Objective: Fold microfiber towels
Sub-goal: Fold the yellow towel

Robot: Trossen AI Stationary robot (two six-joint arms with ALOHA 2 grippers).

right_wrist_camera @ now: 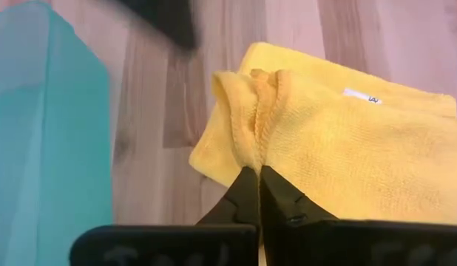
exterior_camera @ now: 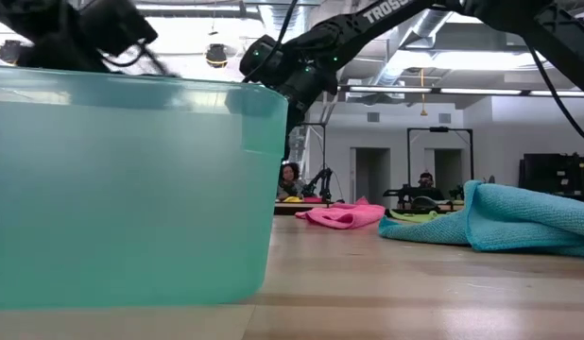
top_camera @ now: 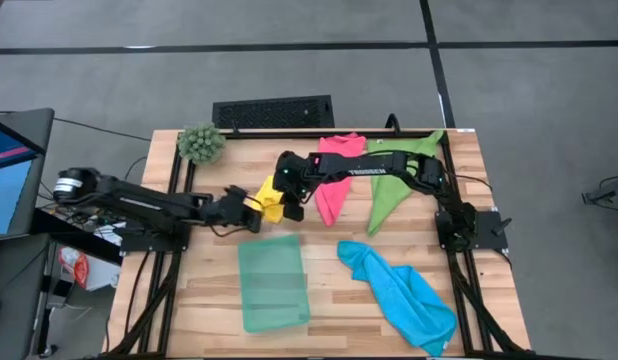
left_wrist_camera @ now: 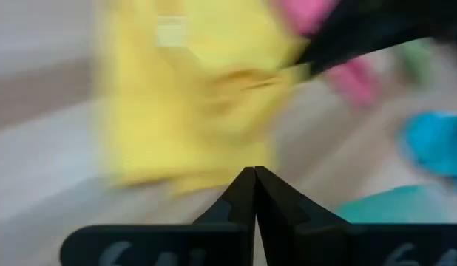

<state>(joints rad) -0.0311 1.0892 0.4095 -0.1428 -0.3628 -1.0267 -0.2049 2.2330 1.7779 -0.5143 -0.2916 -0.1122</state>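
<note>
The yellow towel [top_camera: 272,198] sits bunched between my two grippers at the middle of the table, just beyond the teal tray [top_camera: 272,280]. My right gripper [right_wrist_camera: 252,171] reaches across from the right and is shut on it. My left gripper [left_wrist_camera: 254,171] is shut, right at the towel's left side [left_wrist_camera: 191,96]. The pink towel [top_camera: 337,175] and the green towel [top_camera: 394,185] lie crumpled on the table under my right arm. The blue towel [top_camera: 404,290] lies heaped at the near right. My right gripper pinches a gathered bunch of pleats [right_wrist_camera: 255,148] at one edge of the yellow towel, several layers together, between its two fingers. The fingers slant down from the table's right side. The rest of the towel spreads away beyond the fingers, its label up. Of my left gripper, I cannot tell whether its shut tips touch the towel.
The teal tray [exterior_camera: 131,189] fills the near middle and blocks the low view of both grippers. A spiky green plant ball [top_camera: 201,143] stands at the far left corner, and a black grille [top_camera: 274,112] lies along the far edge. People sit at tables in the room behind.
</note>
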